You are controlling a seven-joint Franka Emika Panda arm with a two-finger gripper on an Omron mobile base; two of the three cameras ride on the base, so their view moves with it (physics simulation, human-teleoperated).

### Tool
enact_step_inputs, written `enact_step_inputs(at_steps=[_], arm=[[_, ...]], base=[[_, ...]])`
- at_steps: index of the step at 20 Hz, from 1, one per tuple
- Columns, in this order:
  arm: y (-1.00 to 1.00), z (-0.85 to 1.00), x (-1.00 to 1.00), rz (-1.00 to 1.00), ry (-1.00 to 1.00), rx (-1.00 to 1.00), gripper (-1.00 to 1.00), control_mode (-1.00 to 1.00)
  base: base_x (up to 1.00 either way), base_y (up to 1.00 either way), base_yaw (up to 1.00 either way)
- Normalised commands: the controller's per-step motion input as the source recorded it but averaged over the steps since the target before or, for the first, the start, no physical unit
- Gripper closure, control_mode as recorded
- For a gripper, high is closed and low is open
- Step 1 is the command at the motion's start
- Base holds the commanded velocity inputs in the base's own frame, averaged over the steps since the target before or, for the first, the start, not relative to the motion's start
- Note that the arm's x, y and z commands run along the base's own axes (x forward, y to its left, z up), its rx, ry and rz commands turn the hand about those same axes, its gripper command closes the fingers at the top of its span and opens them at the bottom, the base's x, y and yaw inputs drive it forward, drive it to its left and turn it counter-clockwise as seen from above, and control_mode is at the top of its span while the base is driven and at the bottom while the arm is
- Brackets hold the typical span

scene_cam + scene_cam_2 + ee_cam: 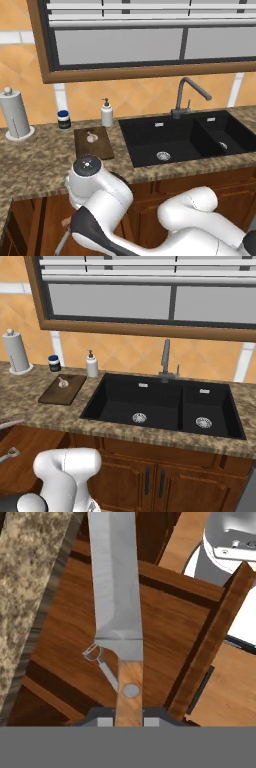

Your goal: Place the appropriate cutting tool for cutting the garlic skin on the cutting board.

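In the hand view my gripper (129, 719) is shut on the brownish handle of the knife (117, 587). Its grey pointed blade runs straight up the frame, above the wooden floor of an open drawer (165, 627). The dark brown cutting board (93, 144) lies on the granite counter left of the sink. The small pale garlic (91, 136) rests on the board's far half. From the right side, the board (62, 391) and garlic (63, 383) sit at the counter's left. My hand is low, below the counter's front edge and well short of the board.
A grey peeler (98, 657) lies on the drawer floor under the blade. The black double sink (175, 140) and faucet (186, 95) are right of the board. A soap dispenser (106, 113), dark jar (63, 119) and paper towel roll (15, 115) stand along the wall.
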Motion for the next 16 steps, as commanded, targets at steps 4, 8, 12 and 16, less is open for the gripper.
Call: enact_step_inputs(at_steps=[4, 8, 12, 16], arm=[[0.01, 0.9, 0.39, -0.17, -0.02, 0.0, 1.0, -1.0], [0.0, 0.59, 0.62, -0.15, 0.0, 0.0, 1.0, -1.0], [0.0, 0.33, 0.64, -0.13, 0.0, 0.0, 1.0, -1.0], [0.0, 0.14, 0.64, -0.03, 0.0, 0.0, 1.0, -1.0]], base=[[0.0, 0.0, 0.0], [0.0, 0.0, 0.0], [0.0, 0.0, 0.0], [0.0, 0.0, 0.0]])
